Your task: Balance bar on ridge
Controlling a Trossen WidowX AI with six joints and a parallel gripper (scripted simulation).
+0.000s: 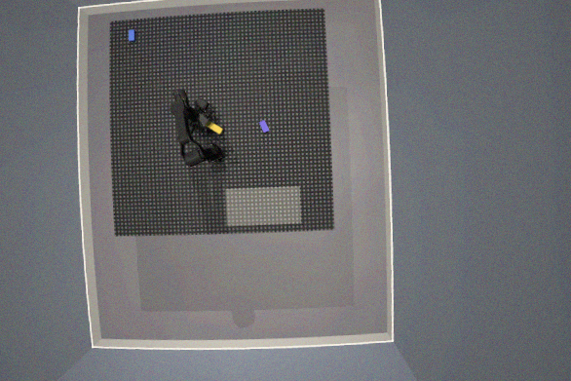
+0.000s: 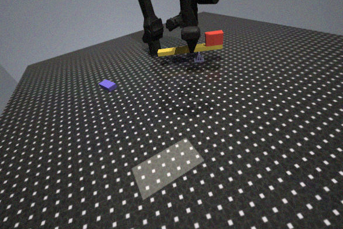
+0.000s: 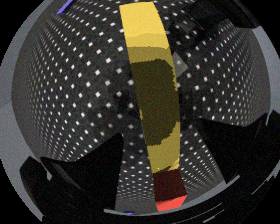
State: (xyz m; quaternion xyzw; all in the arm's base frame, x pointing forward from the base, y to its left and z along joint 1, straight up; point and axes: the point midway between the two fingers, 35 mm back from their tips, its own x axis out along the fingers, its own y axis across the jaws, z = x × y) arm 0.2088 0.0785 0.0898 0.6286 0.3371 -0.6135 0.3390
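From the top, I see the black arm (image 1: 182, 120) folded left of centre in the frame, over the dark, dotted tabletop (image 1: 292, 74) (image 2: 263, 112) (image 3: 81, 95). One end of the yellow bar (image 1: 214, 128) (image 2: 167, 51) (image 3: 141, 25) pokes out from under it. A purple block (image 1: 264, 126) (image 2: 107, 85) lies near the middle of the picture, a blue block (image 1: 132, 35) at the upper left, and a pale rectangle (image 1: 263, 206) (image 2: 168, 167) below centre.

In the exterior view, the bar is at the upper middle, across the small purple ridge (image 2: 199, 57) and raised off the tabletop. It slants a little in the picture, the red block (image 2: 214, 38) (image 3: 170, 204) on its right end. The purple block sits left of centre, the pale rectangle at the lower middle.

In the wrist view, the pincer (image 3: 161, 127) stands wide apart, one dark finger on each side of the bar, with gaps showing; it grips nothing. The red block is at the bottom.
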